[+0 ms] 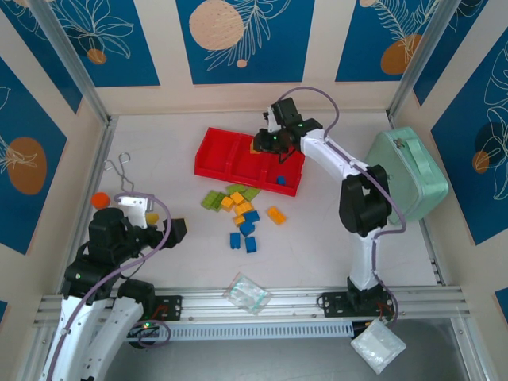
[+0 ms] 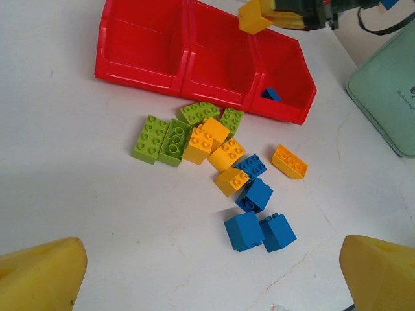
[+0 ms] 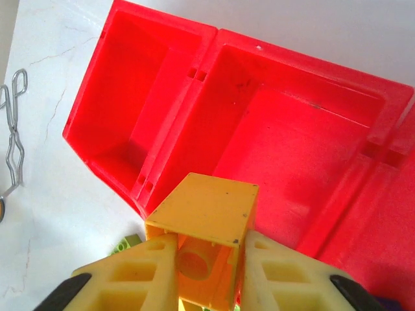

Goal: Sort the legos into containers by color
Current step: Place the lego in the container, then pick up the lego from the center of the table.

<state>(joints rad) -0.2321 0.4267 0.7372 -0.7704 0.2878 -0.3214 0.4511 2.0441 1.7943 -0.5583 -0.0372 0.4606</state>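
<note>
While my right gripper clamps an orange-yellow brick above the middle compartment of the red tray, I reckon placing is underway; next: lower, open

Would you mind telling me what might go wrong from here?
The orange-yellow brick in the right end effector hangs over the red tray by its near wall and a divider; released, it might clip an edge and tumble out. Drifting right, it could join the blue brick.

Count: 4 lime green legos, 6 orange-yellow legos, 5 blue legos, 3 red tray compartments, 2 clear bags.
</note>
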